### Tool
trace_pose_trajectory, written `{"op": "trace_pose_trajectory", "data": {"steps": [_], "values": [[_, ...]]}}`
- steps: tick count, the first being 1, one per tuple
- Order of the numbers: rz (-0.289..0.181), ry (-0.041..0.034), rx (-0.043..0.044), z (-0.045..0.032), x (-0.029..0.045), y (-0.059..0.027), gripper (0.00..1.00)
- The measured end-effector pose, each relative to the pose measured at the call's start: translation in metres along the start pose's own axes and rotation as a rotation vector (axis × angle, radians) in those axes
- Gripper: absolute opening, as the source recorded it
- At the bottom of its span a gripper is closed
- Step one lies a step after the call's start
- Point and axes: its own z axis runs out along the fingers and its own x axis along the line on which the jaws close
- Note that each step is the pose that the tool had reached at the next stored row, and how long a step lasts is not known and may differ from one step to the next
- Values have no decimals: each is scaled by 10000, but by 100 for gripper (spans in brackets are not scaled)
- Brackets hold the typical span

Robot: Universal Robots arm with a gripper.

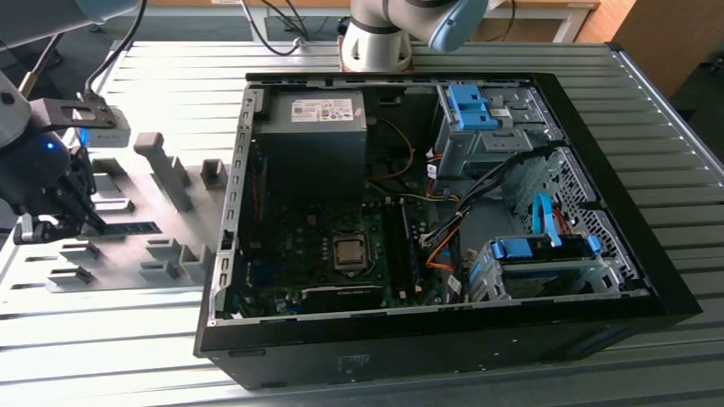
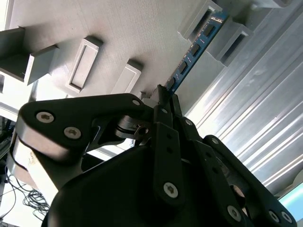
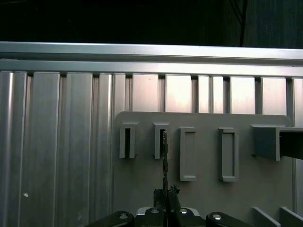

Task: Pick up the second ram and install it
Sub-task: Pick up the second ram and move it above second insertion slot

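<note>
A ribbed metal table [image 1: 114, 356] carried an open computer case [image 1: 453, 356] and, at the exterior view's left, a grey fixture plate [image 1: 125, 263]. The gripper [image 1: 51, 216] stood over the plate at the ram stick [image 1: 130, 226].

In the second wrist view, the gripper [image 2: 163, 94] was clamped on one end of the ram stick [image 2: 196, 47]. The far end lay beside a grey block [image 2: 236, 35].

In the first wrist view, the ram stick [image 3: 164, 161] ran edge-on from the gripper [image 3: 164, 196] to a slotted block [image 3: 161, 139].
</note>
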Motion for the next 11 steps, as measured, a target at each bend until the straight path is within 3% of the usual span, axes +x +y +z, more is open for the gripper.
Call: {"op": "trace_pose_trajectory", "data": {"steps": [11], "values": [[0, 0, 0, -74, -3, 2, 14]]}}
